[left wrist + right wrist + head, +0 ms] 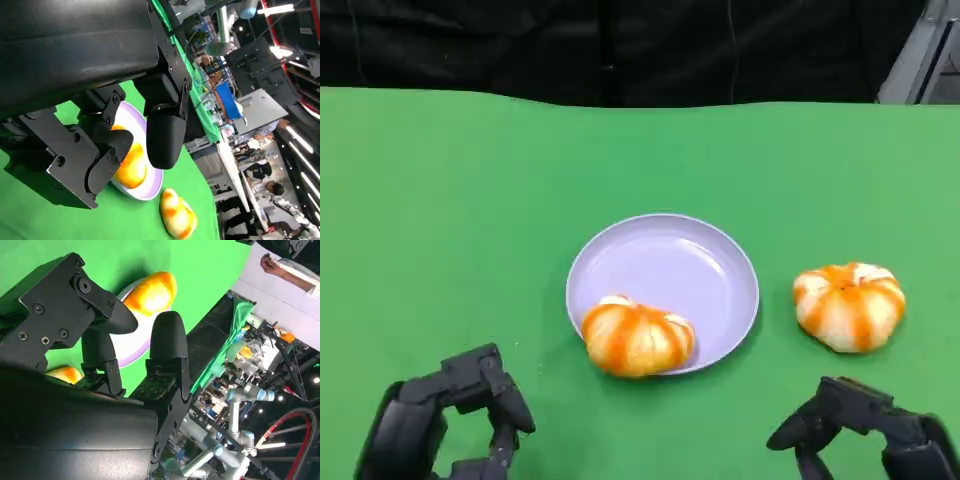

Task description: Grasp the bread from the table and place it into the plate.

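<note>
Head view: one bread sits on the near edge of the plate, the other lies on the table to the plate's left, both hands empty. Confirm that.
One detail is off. The other bread lies on the table to the right of the plate, not the left, as the head view shows. The rest stands: one bread on the plate's near edge, left hand and right hand empty.

you see a green tabletop (440, 200) running from edge to edge, its far edge meeting a black curtain (620, 45). at the far right corner a grey frame (920, 55) leans in past the curtain. beyond the tabletop's edge you can make out a busy workshop: a blue box (230, 102), a grey robot arm (235, 412), a red hoop (295, 432) and people (262, 172) standing about. a person's hand (270, 262) and pale sleeve (300, 272) show beside the table.
</note>
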Available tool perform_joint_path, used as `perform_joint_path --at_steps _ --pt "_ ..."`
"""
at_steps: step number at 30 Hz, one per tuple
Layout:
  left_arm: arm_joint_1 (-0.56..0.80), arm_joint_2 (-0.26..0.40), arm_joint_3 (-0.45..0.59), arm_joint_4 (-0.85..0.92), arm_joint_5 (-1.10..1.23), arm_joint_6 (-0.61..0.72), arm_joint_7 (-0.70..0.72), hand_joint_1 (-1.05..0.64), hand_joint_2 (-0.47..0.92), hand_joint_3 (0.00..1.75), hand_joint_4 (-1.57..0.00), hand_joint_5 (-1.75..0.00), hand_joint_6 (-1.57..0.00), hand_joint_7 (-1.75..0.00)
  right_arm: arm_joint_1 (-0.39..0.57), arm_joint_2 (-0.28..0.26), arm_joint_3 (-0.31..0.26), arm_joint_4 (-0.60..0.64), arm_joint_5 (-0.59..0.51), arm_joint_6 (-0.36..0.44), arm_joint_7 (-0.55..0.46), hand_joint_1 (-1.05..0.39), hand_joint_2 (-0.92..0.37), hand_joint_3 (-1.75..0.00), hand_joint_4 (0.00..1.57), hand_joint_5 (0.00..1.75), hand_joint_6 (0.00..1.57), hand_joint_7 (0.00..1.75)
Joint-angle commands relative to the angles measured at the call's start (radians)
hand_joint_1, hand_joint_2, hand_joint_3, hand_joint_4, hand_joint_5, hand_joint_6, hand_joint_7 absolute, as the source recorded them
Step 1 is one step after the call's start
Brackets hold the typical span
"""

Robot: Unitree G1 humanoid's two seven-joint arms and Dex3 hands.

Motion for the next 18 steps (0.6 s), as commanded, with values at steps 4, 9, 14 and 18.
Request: perform_joint_path --at_steps 4,9,14,18 --pt "0.019 0.024 0.014 -0.024 -0.009 0.005 -0.004 0.03 0.42 1.32 -0.84 -1.63 -0.82 -1.45 0.008 -0.005 0.001 -0.010 -0.007 -0.013 -0.010 -0.10 -0.33 -1.29 0.75 1.43 0.80 1.14" --pt "0.015 0.024 0.012 -0.019 -0.009 -0.006 -0.005 0.02 0.42 1.31 -0.83 -1.65 -0.81 -1.46 0.007 -0.006 0.000 -0.013 -0.004 -0.014 -0.009 -0.09 -0.33 -1.29 0.76 1.43 0.80 1.13" --pt "0.026 0.021 0.004 -0.041 -0.014 0.010 -0.008 0.01 0.42 1.32 -0.84 -1.64 -0.82 -1.45 0.016 -0.006 -0.004 -0.027 -0.001 -0.003 -0.004 -0.10 -0.33 -1.29 0.76 1.41 0.80 1.12" --pt "0.028 0.019 0.006 -0.041 0.000 -0.001 -0.001 0.01 0.39 1.37 -0.86 -1.61 -0.84 -1.44 0.019 -0.008 -0.002 -0.033 0.006 -0.001 0.002 -0.10 -0.33 -1.29 0.76 1.41 0.80 1.11"
